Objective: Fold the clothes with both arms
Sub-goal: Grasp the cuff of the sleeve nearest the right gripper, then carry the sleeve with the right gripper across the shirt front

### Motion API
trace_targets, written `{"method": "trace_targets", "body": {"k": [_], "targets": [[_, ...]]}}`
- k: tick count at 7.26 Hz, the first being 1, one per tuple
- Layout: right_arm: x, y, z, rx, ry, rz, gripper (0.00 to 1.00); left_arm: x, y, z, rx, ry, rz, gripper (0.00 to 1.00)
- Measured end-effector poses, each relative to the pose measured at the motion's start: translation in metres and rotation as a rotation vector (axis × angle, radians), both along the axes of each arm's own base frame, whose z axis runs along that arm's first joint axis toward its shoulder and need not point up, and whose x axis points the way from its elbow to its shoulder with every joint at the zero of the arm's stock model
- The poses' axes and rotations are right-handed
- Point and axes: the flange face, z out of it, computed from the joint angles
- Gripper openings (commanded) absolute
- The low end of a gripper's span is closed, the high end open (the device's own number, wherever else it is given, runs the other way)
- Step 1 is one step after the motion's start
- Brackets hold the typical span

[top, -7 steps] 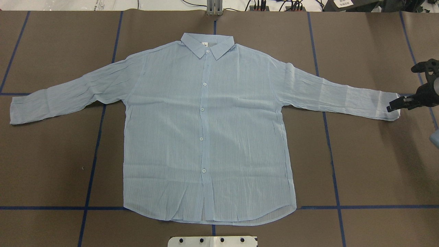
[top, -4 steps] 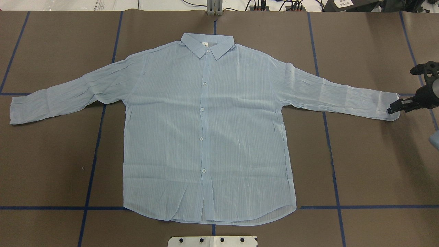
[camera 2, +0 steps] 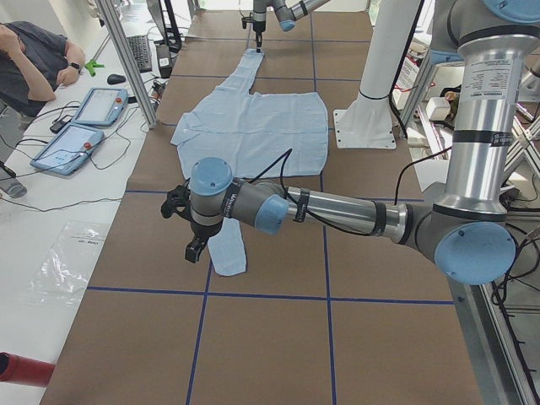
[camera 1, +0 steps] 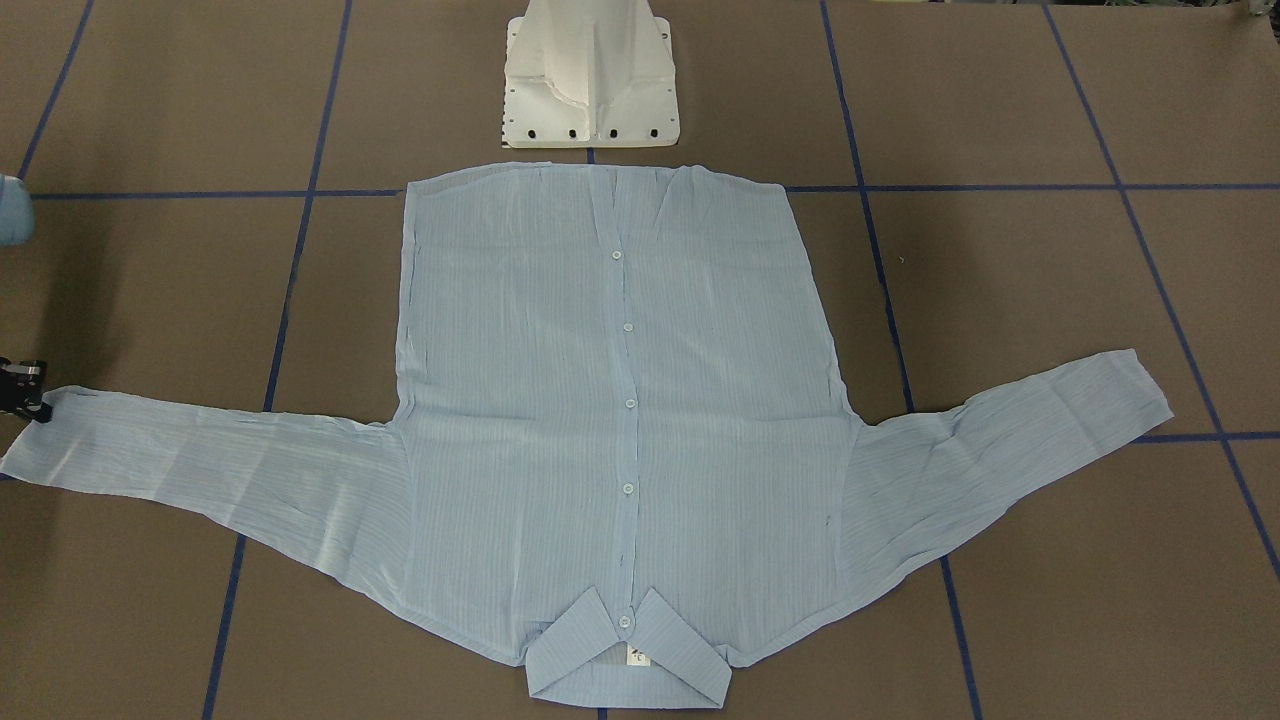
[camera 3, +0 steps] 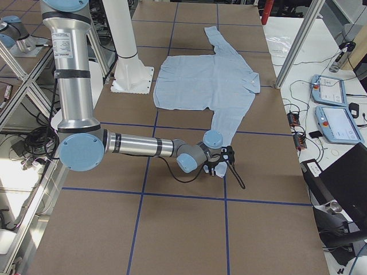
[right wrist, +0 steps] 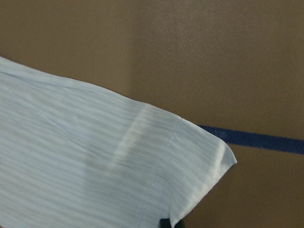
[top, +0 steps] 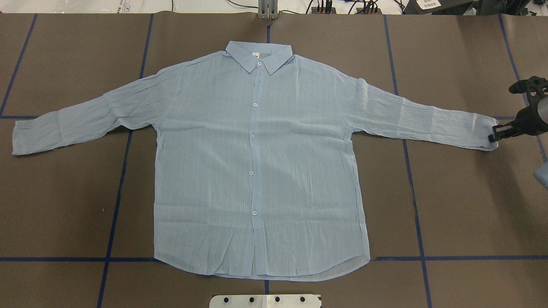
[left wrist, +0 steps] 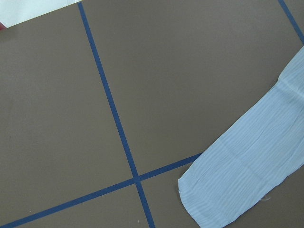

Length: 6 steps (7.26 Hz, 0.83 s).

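The light-blue striped shirt [top: 257,171] lies flat and buttoned on the brown table, collar away from the robot and both sleeves spread out; it also shows in the front-facing view [camera 1: 620,400]. My right gripper [top: 492,137] is low at the end of the right-hand sleeve's cuff [right wrist: 180,161]. A dark finger edge shows at the cuff in the right wrist view; the jaws are closing and nearly shut. My left gripper [camera 2: 196,250] hovers beside the other cuff [left wrist: 228,194]. It shows only in the left side view, so I cannot tell its state.
The white pedestal base [camera 1: 590,90] stands just behind the shirt's hem. Blue tape lines [top: 115,192] cross the brown table cover. An operator [camera 2: 34,59] and two tablets [camera 2: 84,126] are at the far table side, with frame posts [camera 3: 292,46] there.
My right gripper's tip has come down slightly at the cuff. The shirt has stayed in place.
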Motion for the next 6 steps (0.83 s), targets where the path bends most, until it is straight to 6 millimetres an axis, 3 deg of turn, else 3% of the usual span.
{"method": "trace_targets", "body": {"k": [1,2,4,6], "targets": [[0.004,-0.002,-0.015,0.019,-0.031,-0.003,0.0,0.0,0.0,0.0,0.0,0.0,-0.001,1.0],[0.012,-0.006,-0.043,0.047,-0.086,-0.006,0.0,0.0,0.0,0.0,-0.001,0.0,-0.001,1.0],[0.021,-0.025,-0.136,0.14,-0.24,-0.039,0.0,0.0,0.0,0.001,-0.002,0.0,-0.001,1.0],[0.001,-0.059,-0.24,0.218,-0.344,-0.074,0.0,0.0,0.0,0.001,-0.004,0.0,-0.001,1.0]]}}
